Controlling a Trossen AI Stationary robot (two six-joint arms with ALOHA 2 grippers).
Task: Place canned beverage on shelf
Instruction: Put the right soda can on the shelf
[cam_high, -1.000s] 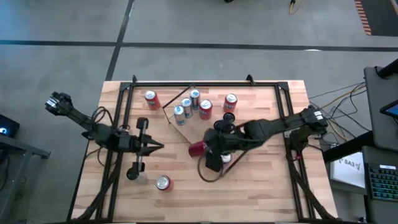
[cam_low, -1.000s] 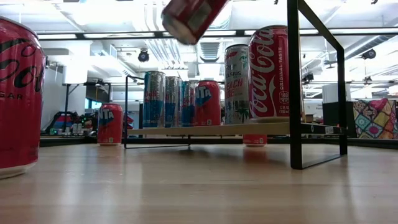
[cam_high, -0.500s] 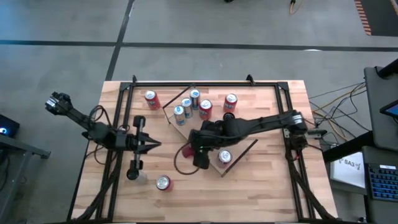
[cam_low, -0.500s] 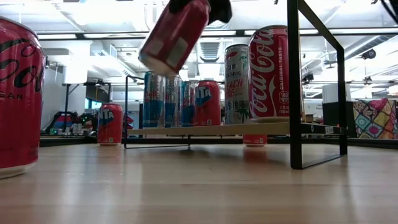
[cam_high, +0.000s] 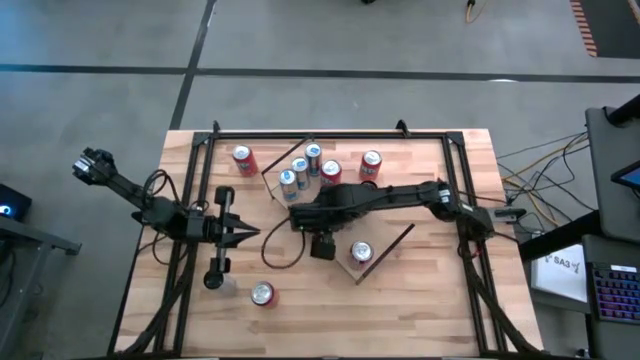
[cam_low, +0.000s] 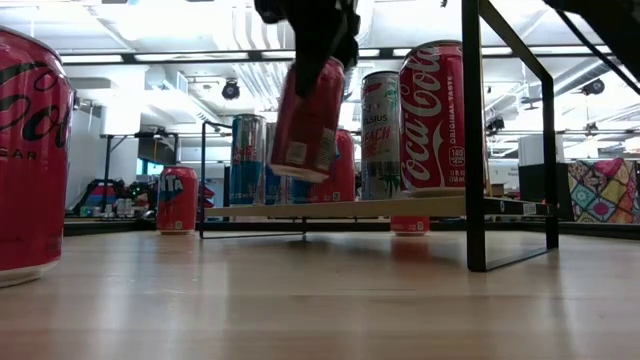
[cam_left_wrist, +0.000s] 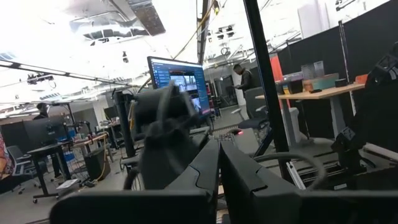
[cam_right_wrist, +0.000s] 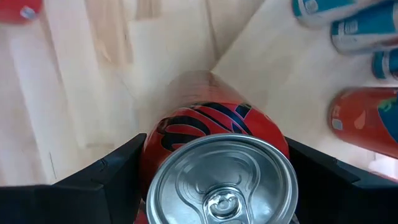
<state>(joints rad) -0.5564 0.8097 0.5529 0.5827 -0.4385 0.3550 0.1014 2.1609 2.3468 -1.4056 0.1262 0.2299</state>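
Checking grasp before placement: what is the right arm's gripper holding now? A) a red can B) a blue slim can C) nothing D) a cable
A: the right gripper has its fingers on either side of a red can, held above the shelf.

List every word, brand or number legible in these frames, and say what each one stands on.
"Coca-Cola", with "ORIGINAL TASTE" beside it: tall red can on the shelf.
"BEACH": slim pale can next to it.
"GAR": big red can nearest the low camera, only partly in frame.
Can in right hand: label blurred, unreadable.
Blue cans: print too small.
White box off the table: text too small.
Monitor in left wrist view: unreadable.
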